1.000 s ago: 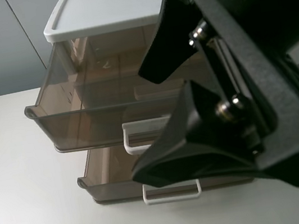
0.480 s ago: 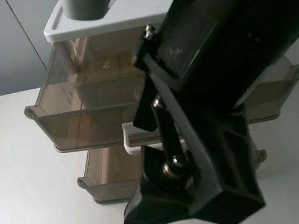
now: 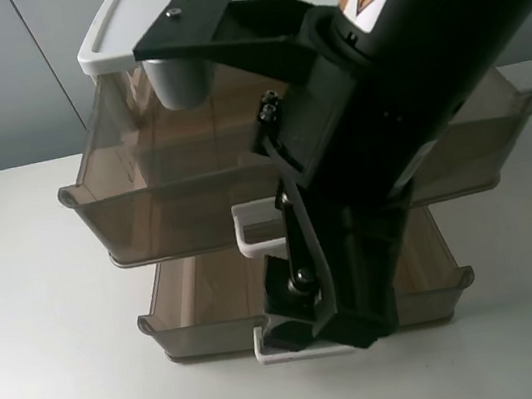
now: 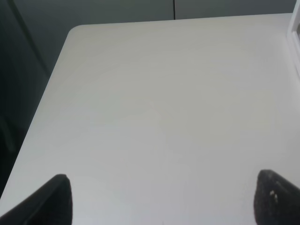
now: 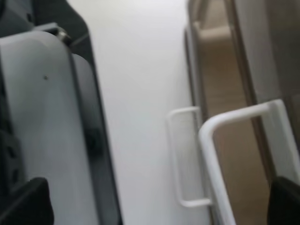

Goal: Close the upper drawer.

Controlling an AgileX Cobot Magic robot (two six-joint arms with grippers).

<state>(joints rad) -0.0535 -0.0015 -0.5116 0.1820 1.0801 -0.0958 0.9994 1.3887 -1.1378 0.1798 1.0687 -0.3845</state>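
2 brown drawers: upper drawer point(image 3: 175, 202), lower drawer point(image 3: 210, 322). 2 white handles: upper handle point(image 3: 243, 233), lower handle point(image 3: 289, 356). 1 white lid point(image 3: 118, 29). 1 table point(image 3: 46, 346). 1 black arm point(image 3: 427, 63).

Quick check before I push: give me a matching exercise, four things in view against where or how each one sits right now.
Things:
1. upper drawer
2. lower drawer
3. cabinet top
4. left gripper

States:
A. pulled out, the lower of the two
B. open, above the table
C. pulled out, directly under the white top
D. white, flat, above both drawers

Pairs: 1-C, 2-A, 3-D, 4-B.
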